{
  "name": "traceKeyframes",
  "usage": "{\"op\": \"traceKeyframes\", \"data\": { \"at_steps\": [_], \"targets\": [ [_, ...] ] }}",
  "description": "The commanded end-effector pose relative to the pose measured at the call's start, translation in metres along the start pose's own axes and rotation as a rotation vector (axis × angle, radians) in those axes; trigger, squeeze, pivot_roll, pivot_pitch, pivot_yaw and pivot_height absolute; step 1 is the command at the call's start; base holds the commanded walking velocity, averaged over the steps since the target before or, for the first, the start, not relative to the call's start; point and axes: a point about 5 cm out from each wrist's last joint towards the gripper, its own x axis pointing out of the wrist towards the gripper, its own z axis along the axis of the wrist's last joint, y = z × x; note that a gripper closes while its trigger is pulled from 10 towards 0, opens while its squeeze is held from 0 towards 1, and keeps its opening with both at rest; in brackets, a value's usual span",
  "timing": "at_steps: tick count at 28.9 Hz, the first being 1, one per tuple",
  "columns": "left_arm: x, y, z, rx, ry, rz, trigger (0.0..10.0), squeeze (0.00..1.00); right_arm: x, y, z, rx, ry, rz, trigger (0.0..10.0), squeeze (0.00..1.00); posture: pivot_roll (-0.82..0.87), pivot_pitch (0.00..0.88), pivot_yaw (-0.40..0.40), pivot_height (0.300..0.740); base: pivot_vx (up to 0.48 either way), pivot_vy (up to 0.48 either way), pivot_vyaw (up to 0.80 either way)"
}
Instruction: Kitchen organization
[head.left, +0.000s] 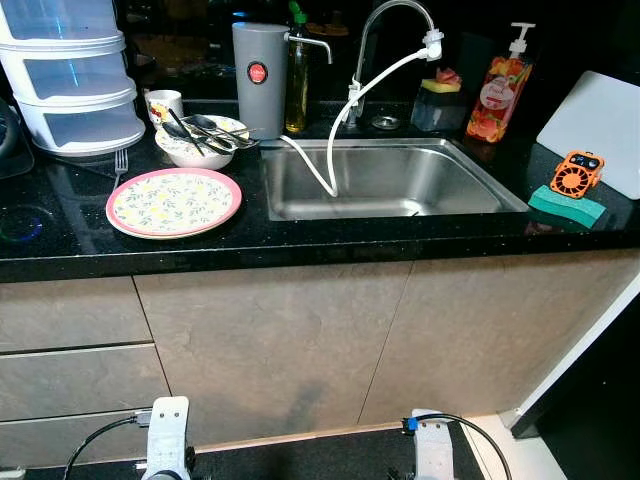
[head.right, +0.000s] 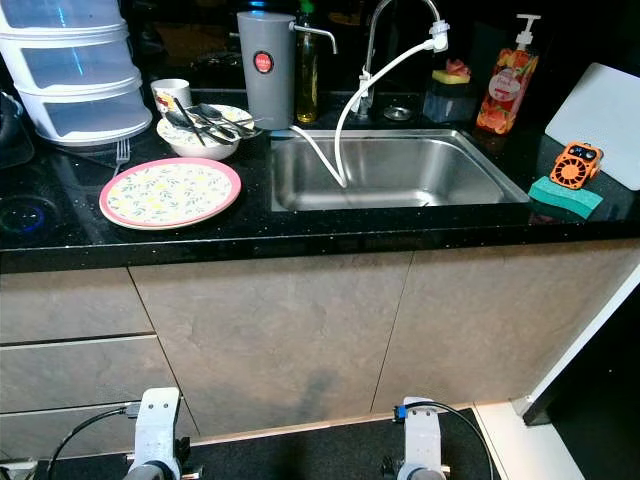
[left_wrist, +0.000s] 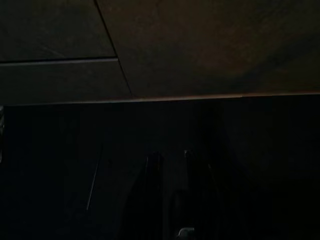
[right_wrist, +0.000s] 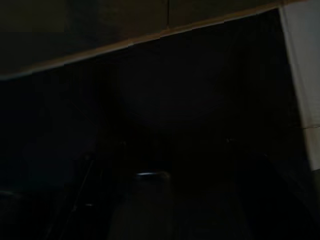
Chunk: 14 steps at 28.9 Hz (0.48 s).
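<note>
Both arms hang low by the cabinet; you cannot tell either pincer's state. Floral plate (head.left: 173, 202), left on the desk (head.left: 300, 235): rigid, breakable, glazed-slick — take its rim.

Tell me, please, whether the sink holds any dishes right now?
Empty of dishes: the sink shows a bare steel bottom, with a white hose hanging into it.
</note>
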Motion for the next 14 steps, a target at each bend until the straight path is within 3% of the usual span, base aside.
{"op": "traceKeyframes", "data": {
  "at_steps": [1,4,14],
  "targets": [
    [-0.002,-0.0005,-0.0067,-0.009,0.011,0.005,10.0,0.0,0.0002,0.0016,0.0016,0.021,-0.009,0.005,10.0,0.0,0.02,0.095,-0.041,0.74,0.0,0.0,0.0],
    [-0.0023,-0.0011,-0.0075,-0.004,0.012,0.004,10.0,0.0,0.0003,0.0014,0.0071,-0.074,-0.047,-0.01,10.0,0.0,0.01,0.098,-0.031,0.74,0.0,0.0,0.0],
    [-0.0012,-0.0025,-0.0035,0.017,-0.002,-0.007,10.0,0.0,-0.001,-0.0073,0.0026,-0.097,-0.045,-0.043,10.0,0.0,0.01,0.103,-0.032,0.74,0.0,0.0,0.0]
  ]
}}
